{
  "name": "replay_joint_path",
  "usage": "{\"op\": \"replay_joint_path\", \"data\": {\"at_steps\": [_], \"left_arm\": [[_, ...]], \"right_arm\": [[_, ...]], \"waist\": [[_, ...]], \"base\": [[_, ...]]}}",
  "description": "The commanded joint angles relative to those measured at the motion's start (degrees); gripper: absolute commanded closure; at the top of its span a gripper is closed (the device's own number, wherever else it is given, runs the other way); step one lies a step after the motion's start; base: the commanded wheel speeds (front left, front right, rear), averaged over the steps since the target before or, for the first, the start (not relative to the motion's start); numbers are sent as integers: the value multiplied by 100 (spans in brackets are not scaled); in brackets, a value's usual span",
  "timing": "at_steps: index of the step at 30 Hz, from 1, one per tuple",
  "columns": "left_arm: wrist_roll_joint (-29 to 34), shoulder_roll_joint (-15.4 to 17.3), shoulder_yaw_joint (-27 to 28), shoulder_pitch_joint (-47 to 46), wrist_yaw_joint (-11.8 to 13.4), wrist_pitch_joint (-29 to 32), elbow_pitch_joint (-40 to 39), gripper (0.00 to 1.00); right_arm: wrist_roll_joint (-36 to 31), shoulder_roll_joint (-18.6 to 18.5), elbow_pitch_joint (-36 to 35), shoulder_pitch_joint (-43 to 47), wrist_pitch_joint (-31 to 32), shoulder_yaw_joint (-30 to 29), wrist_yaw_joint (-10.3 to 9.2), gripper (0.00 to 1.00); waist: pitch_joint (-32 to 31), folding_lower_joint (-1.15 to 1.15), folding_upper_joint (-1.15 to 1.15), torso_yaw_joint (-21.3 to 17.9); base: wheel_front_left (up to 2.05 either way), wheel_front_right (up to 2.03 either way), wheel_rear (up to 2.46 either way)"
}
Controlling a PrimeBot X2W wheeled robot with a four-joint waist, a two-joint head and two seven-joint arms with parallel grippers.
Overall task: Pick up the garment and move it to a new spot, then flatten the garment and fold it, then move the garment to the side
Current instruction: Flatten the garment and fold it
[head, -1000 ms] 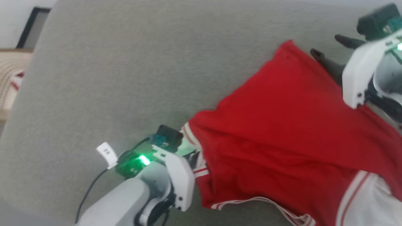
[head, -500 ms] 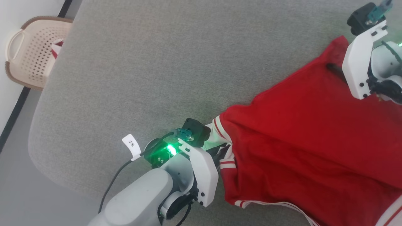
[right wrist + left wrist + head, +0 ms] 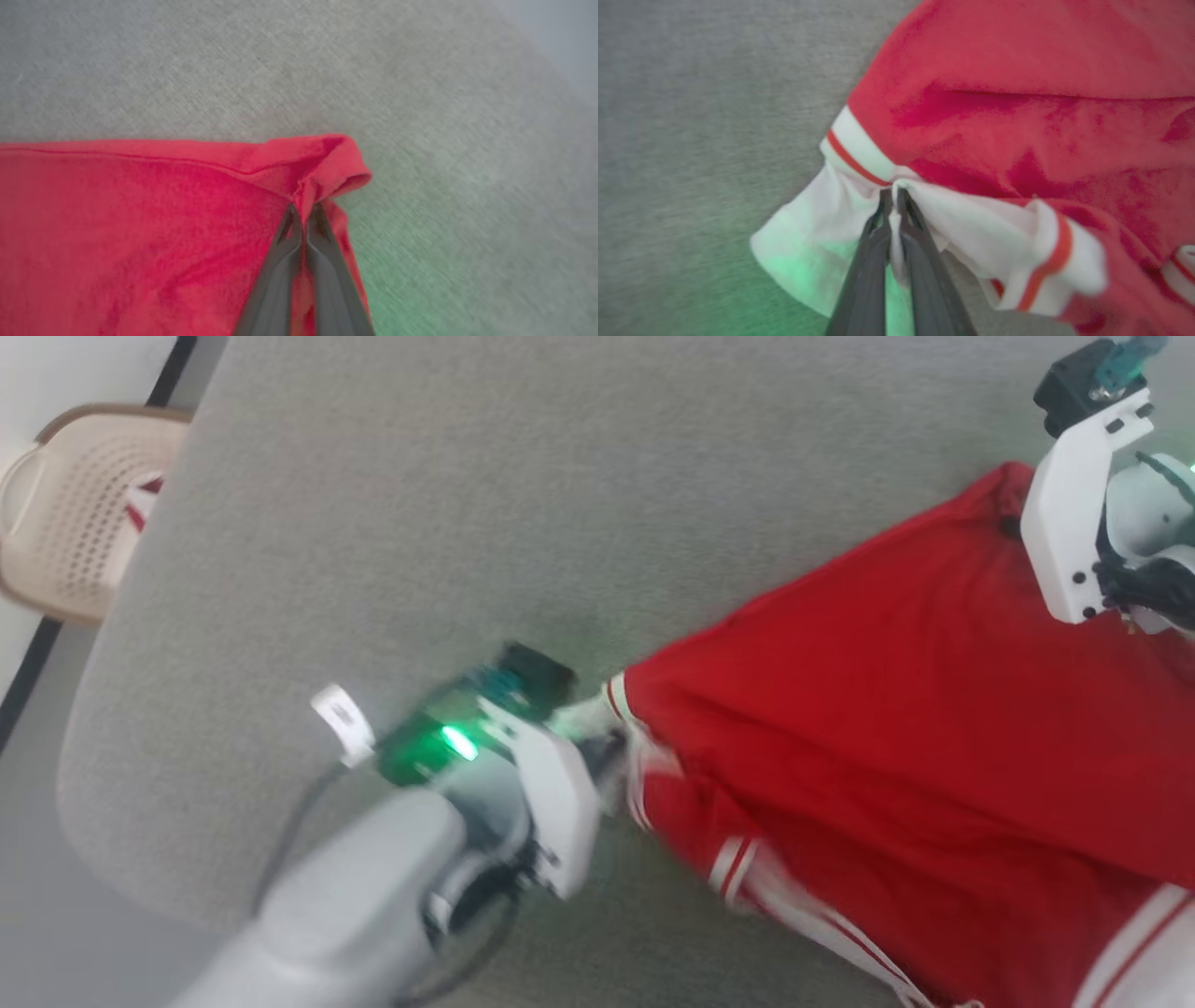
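The garment (image 3: pixel 887 728), a red jersey with white sleeves and red-and-white trim, lies stretched across the right half of the grey cushion (image 3: pixel 448 523). My left gripper (image 3: pixel 893 193) is shut on a white sleeve (image 3: pixel 822 233) beside its striped cuff; in the head view it sits at the garment's left end (image 3: pixel 616 756). My right gripper (image 3: pixel 303 210) is shut on a bunched red corner of the garment (image 3: pixel 327 163), at the upper right of the head view, where the white wrist housing (image 3: pixel 1074 523) hides the fingers.
A beige perforated basket (image 3: pixel 70 513) stands on the floor off the cushion's far left edge, with a red-and-white cloth inside. The cushion's rounded left edge drops to grey floor (image 3: pixel 37 859). Bare grey fabric spreads left of and above the garment.
My right gripper, open a second ago beside the garment's corner, has come onto that corner and shut on it. The left gripper keeps its hold on the sleeve. The camera has shifted.
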Motion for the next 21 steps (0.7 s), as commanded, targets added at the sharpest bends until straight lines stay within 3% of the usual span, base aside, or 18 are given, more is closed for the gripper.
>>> {"op": "replay_joint_path", "data": {"at_steps": [1,12,16,21], "left_arm": [[-4,251,150,-216,140,123,46,100],[41,1330,680,-1308,301,1065,-699,100],[95,1626,817,-1685,278,1289,-828,100],[258,1807,890,-2112,221,1396,-756,100]], "right_arm": [[76,-136,-21,24,-112,79,-14,100],[482,-478,-935,-306,-772,184,-9,100],[379,-620,-1121,-482,-1007,197,-11,100],[287,-501,-979,-671,-1398,-71,-11,100]], "waist": [[-176,0,0,-185],[-888,0,0,-959],[-1054,0,0,-1169],[-1248,0,0,-1329]], "base": [[0,0,0],[0,0,0],[0,0,0],[0,0,0]]}}
